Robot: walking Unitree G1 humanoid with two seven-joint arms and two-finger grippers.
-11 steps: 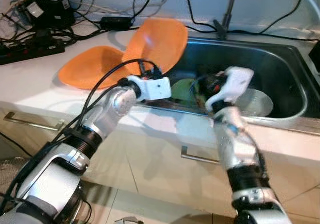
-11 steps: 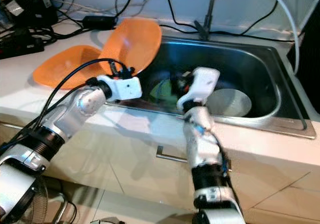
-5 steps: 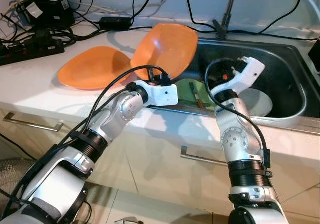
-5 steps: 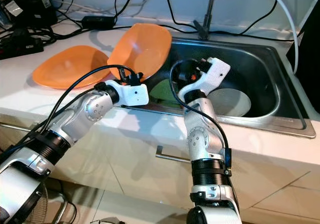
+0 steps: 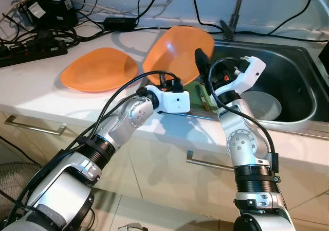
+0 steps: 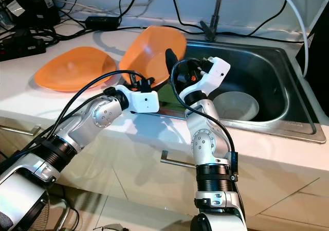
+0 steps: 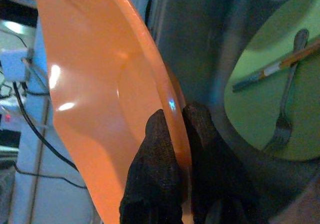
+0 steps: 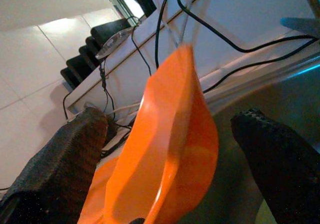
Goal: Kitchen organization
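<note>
Cables and a black power strip (image 5: 31, 50) crowd our far left on the white counter (image 5: 31, 94), beside a flat orange plate (image 5: 100, 69). Next, our left gripper (image 7: 179, 129) pinches the rim of a second orange plate (image 5: 175, 53), tilted upright at the edge of the steel sink (image 5: 288, 61). Our right gripper (image 8: 170, 169) spreads wide around that plate's edge. Below lie a green plate (image 7: 275, 104) with fork (image 7: 287, 102) and a white bowl (image 5: 264, 105).

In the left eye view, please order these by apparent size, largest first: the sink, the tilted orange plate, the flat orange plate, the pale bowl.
1. Sink.
2 and 3. Tilted orange plate and flat orange plate: they look alike, and tilt and overlap make ranking unsure.
4. Pale bowl, partly hidden by the right arm.
</note>
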